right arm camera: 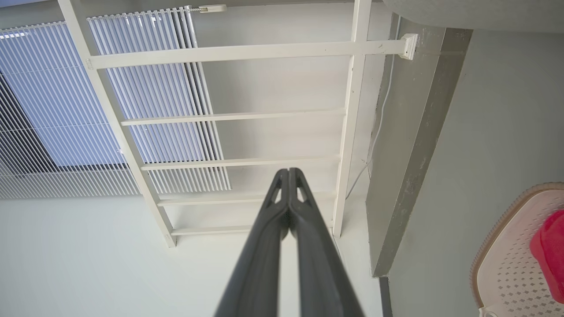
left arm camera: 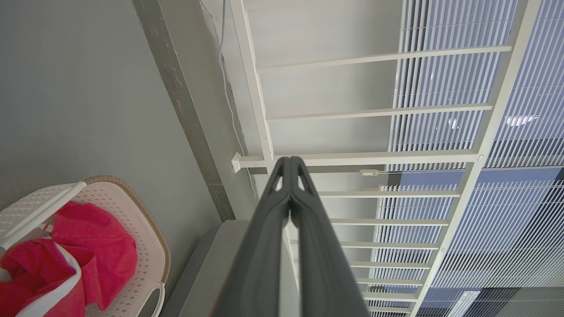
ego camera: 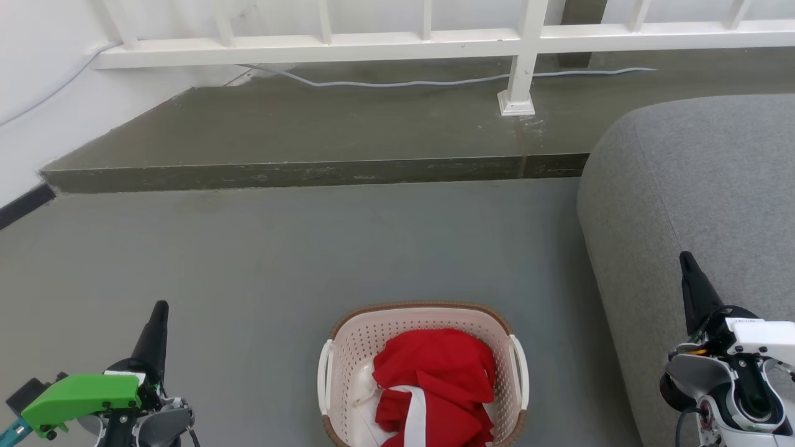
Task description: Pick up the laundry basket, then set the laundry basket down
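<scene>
Laundry basket [ego camera: 357,338] on floor [ego camera: 248,261], between both jaws, inboard of and behind fingertips. Left gripper [ego camera: 159,308], right gripper [ego camera: 685,257]: fingers pressed together, holding nothing. Loop handles [ego camera: 323,377] each face one gripper; neither arm clearly nearer. Long axis unclear.

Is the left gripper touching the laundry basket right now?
Apart. The head view shows a stretch of grey floor between the left gripper and the laundry basket.

Grey sofa [ego camera: 702,186], white railing [ego camera: 310,49], pale cable [ego camera: 435,82] on raised step [ego camera: 279,124]
</scene>
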`<state>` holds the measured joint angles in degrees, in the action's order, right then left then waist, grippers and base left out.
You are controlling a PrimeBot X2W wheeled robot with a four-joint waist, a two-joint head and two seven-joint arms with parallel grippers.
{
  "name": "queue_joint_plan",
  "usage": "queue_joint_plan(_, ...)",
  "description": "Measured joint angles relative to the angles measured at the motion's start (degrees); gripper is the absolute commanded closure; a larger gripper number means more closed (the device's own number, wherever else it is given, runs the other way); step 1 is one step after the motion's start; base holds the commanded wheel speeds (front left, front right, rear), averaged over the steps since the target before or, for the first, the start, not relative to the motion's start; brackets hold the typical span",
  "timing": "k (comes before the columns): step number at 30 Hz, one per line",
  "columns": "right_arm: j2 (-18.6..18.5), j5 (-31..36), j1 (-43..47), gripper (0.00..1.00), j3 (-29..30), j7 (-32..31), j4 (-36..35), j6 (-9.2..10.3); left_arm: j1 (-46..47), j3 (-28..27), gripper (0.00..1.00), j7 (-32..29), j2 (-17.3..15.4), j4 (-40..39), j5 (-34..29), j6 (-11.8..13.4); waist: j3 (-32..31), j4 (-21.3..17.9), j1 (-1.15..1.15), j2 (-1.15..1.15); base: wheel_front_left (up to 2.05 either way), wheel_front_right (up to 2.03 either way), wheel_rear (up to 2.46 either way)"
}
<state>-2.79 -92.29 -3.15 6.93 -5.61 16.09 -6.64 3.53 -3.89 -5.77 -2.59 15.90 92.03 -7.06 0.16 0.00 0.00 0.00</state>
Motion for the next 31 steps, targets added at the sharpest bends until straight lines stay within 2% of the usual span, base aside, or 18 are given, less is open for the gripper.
queue_joint_plan(31, 0.1, 0.0, 0.0, 1.0, 0.1, 0.0, 0.0, -0.01, 0.0, 0.0, 1.0, -0.1, 0.0, 0.0, 0.0, 0.0, 0.0, 0.0, 0.0, 0.0, 0.0, 0.0, 0.0)
